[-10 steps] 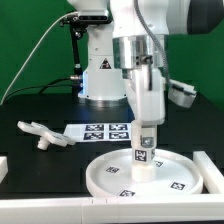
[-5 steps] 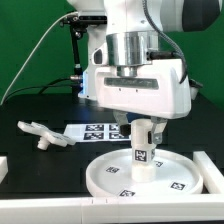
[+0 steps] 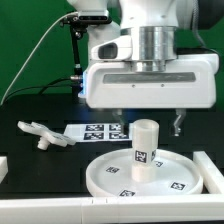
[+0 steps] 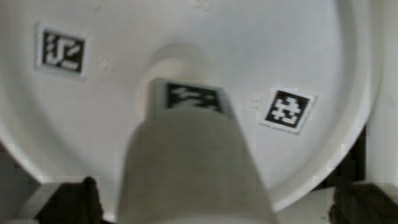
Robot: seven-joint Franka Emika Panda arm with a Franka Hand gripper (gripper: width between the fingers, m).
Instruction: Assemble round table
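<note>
The large white round disc (image 3: 110,178) lies on the black table at the front. The short cylindrical leg (image 3: 146,152) stands upright on the disc's central hub, with a tag on its side. My gripper (image 3: 149,126) hangs just above the leg, jaws wide open, one finger on each side of the leg's top and not touching it. In the wrist view the leg (image 4: 196,140) rises between the two dark fingertips (image 4: 71,203), with the disc (image 4: 107,110) and its tags beneath. The small branched foot piece (image 3: 40,133) lies on the table at the exterior view's left.
The marker board (image 3: 98,131) lies behind the disc. A white rail (image 3: 50,211) runs along the front edge, and white blocks stand at the exterior view's right (image 3: 211,166) and left (image 3: 3,166). The robot base (image 3: 100,75) stands behind.
My gripper was wide open around the upright leg; it has turned about its vertical axis and risen slightly. The leg stays standing on the hub.
</note>
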